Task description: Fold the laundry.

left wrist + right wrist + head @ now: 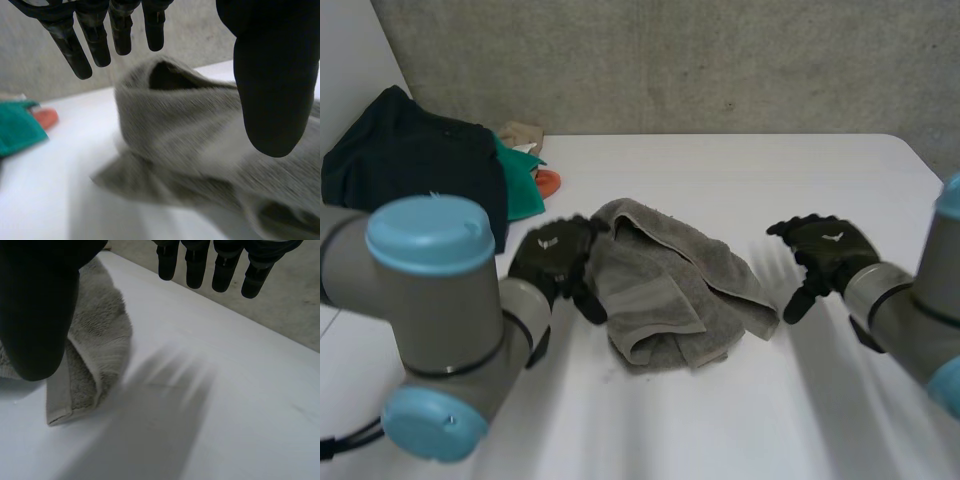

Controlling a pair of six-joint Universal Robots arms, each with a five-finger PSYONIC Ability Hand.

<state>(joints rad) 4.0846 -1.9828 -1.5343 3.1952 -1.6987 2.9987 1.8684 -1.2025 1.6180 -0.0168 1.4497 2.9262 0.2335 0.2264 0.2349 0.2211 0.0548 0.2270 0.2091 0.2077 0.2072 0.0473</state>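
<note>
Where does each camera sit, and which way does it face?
Head view: behind the arms, looking down on table, towel, left hand and right hand.
Left wrist view: on that wrist, along the left hand toward the towel.
Right wrist view: on that wrist, past the right hand to the towel's corner.
Shared: all three show the towel.
</note>
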